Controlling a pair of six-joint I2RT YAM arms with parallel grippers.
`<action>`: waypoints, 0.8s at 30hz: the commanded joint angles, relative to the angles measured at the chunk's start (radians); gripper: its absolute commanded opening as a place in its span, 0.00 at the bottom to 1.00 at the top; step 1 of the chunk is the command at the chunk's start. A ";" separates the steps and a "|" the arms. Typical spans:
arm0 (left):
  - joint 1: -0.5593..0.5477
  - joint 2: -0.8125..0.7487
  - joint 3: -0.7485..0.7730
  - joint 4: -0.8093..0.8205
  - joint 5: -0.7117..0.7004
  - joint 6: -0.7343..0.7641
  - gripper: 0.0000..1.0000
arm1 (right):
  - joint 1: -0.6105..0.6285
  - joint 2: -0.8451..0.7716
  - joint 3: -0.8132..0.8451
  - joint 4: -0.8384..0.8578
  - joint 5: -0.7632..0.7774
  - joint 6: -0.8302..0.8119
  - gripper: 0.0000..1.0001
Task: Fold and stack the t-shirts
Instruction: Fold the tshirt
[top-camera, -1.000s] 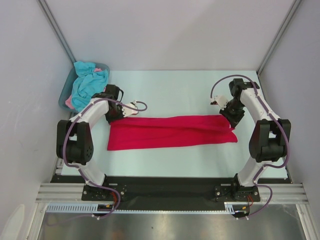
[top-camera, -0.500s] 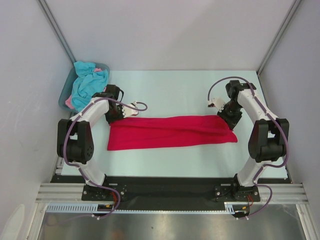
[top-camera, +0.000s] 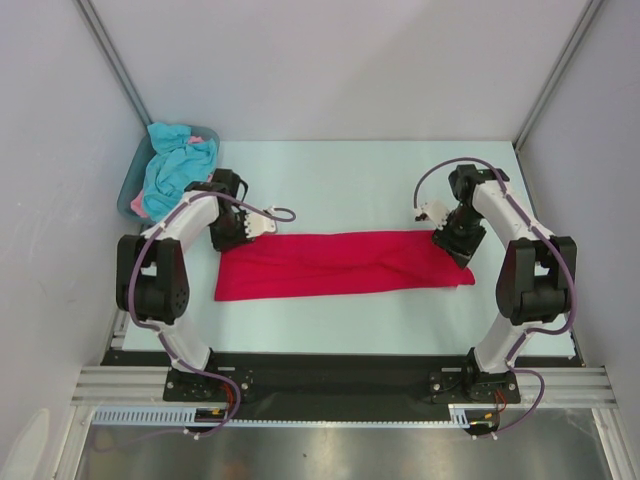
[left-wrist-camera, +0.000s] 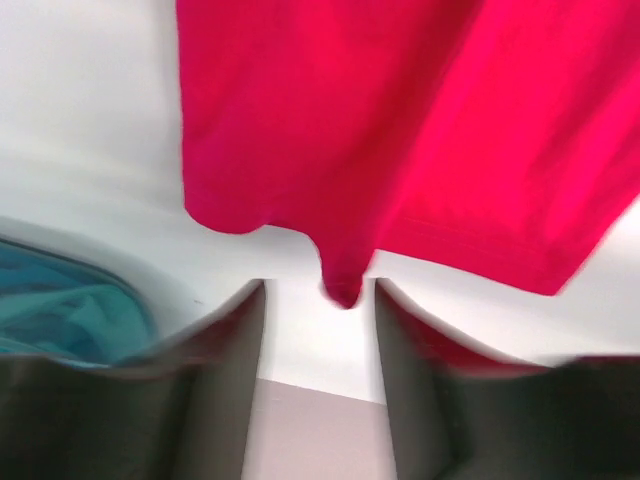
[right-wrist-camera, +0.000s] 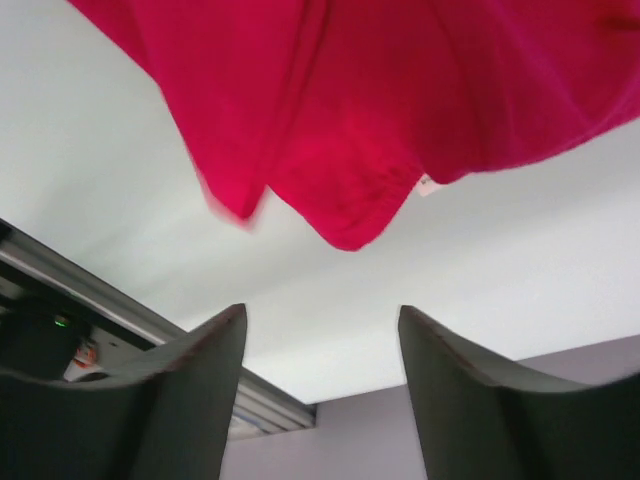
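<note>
Top view: red t-shirt (top-camera: 340, 263) lies flat on the worktop (top-camera: 350, 180), folded into a long band running left to right, a bit wrinkled toward the right end. Left pincer (top-camera: 240, 228) sits at the band's far-left corner, right pincer (top-camera: 452, 243) at the far-right corner, both low over the cloth; from this view cannot tell whether either touches it. Grey-blue tub (top-camera: 127, 195) at the far-left corner of the worktop holds a bunched turquoise t-shirt (top-camera: 175, 165) with bits of a pink t-shirt (top-camera: 192, 141) showing. Left wrist view: left pincer's jaws stand apart, a small pointed tip of the red cloth hangs right at the gap between the fingers (left-wrist-camera: 225, 370), not pinched; rest of the shirt spreads above, turquoise cloth at the left edge, picture blurred. Right wrist view: right pincer's jaws apart, nothing between them, red shirt corner just beyond the fingertips (right-wrist-camera: 190, 390) with bare worktop between, a small white tag (right-wrist-camera: 427, 183) at the hem.
</note>
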 joint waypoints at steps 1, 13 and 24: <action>-0.002 0.014 0.061 -0.087 0.026 0.048 0.57 | 0.003 -0.035 -0.019 -0.028 0.053 -0.046 0.73; 0.019 0.063 0.151 -0.063 -0.022 0.047 0.58 | -0.025 0.021 0.104 0.058 0.055 0.000 0.77; 0.004 0.124 0.130 0.159 -0.018 -0.128 0.62 | 0.004 0.236 0.288 0.271 0.034 0.187 0.62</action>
